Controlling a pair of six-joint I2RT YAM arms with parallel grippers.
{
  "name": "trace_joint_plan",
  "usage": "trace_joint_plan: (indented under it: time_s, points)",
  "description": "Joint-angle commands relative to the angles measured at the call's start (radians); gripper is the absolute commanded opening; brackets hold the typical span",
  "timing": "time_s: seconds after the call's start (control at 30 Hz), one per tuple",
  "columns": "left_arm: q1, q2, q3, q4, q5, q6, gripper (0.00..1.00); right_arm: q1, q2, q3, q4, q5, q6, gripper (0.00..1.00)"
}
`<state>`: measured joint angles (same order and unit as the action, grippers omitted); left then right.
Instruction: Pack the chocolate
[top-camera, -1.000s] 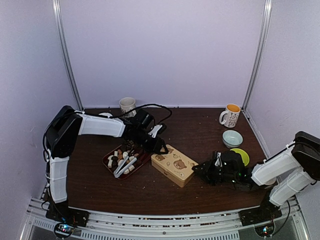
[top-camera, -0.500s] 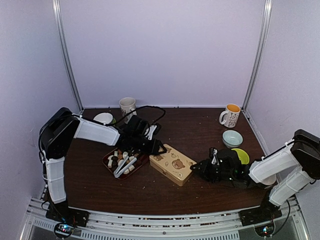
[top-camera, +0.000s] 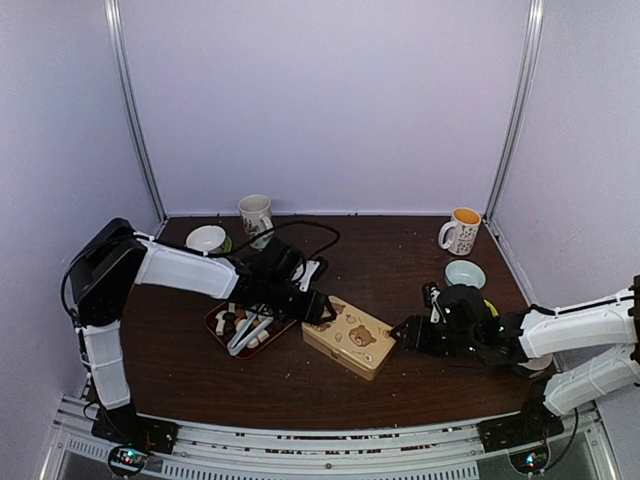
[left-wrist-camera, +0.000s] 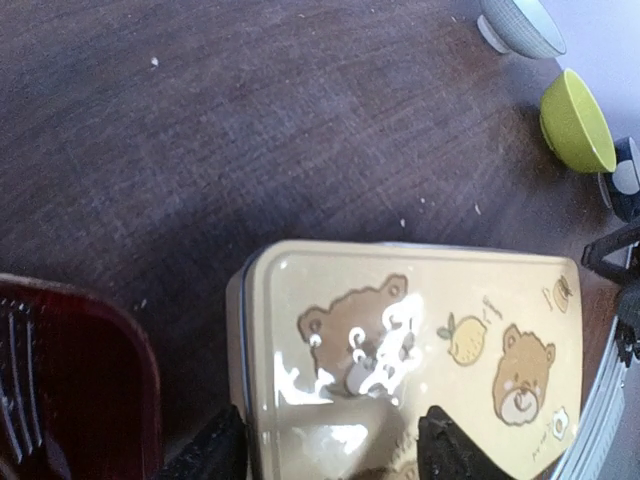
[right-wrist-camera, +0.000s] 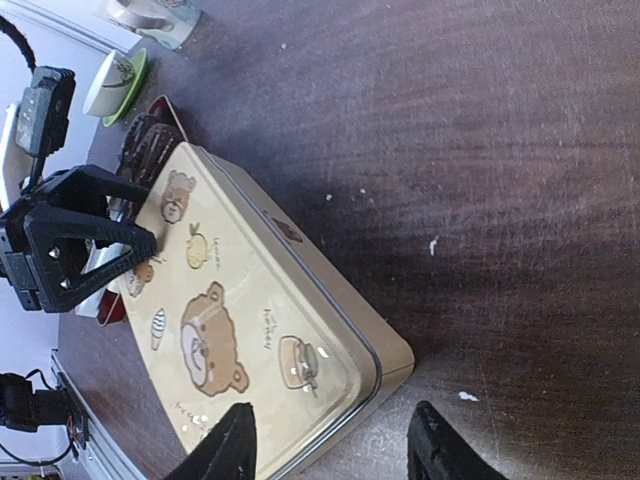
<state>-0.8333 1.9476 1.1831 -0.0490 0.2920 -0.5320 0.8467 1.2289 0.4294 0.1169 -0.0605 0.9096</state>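
The chocolate, small white and brown pieces, lies in a dark red tray with silver tongs across it. Right of the tray sits a closed cream tin with bear pictures. My left gripper is open at the tin's left end; in the left wrist view its fingertips stand apart over the tin's lid. My right gripper is open at the tin's right end, its fingers spread either side of the tin's corner.
At the back stand a patterned mug, a white bowl on a green saucer and a mug with an orange inside. A pale blue bowl and a green bowl sit beside my right arm.
Both grippers have stayed at the tin, the left on the tray side and the right on the right. Both pairs of jaws have widened. The tin has shifted slightly toward the front.
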Motion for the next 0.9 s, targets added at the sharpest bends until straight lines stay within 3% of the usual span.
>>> trace_joint_plan:
  time_s: [0.0,0.07,0.13,0.17,0.27,0.37,0.4,0.5,0.7,0.87]
  points:
    - [0.007,-0.159,-0.016,-0.111,-0.083,0.054,0.62,0.005,-0.114,0.036,-0.082,0.022,-0.094,0.50]
    - [0.011,-0.199,-0.022,-0.127,-0.082,0.060,0.65,0.005,-0.151,0.025,-0.031,-0.029,-0.112,0.47]
    - [0.011,-0.225,-0.030,-0.131,-0.068,0.064,0.65,0.008,-0.162,0.010,0.048,-0.099,-0.117,0.36]
    - [0.011,-0.233,-0.040,-0.122,-0.055,0.064,0.62,0.011,-0.154,0.005,0.106,-0.137,-0.114,0.28]
    - [0.011,-0.245,-0.081,-0.070,-0.002,0.049,0.41,0.027,-0.084,-0.001,0.224,-0.223,-0.094,0.00]
    - [0.011,-0.253,-0.140,0.003,0.050,0.026,0.07,0.061,0.013,0.005,0.332,-0.276,-0.066,0.00]
    - [0.011,-0.255,-0.156,0.028,0.071,0.020,0.00,0.072,0.044,0.007,0.366,-0.291,-0.052,0.00]
    - [0.011,-0.246,-0.194,0.080,0.105,0.002,0.00,0.097,0.130,0.002,0.488,-0.319,-0.012,0.00]
    - [0.011,-0.181,-0.225,0.151,0.144,-0.035,0.00,0.100,0.163,-0.037,0.551,-0.301,-0.016,0.00]
    - [0.011,-0.226,-0.188,0.085,0.105,-0.001,0.00,0.099,0.218,-0.094,0.564,-0.272,-0.019,0.00]
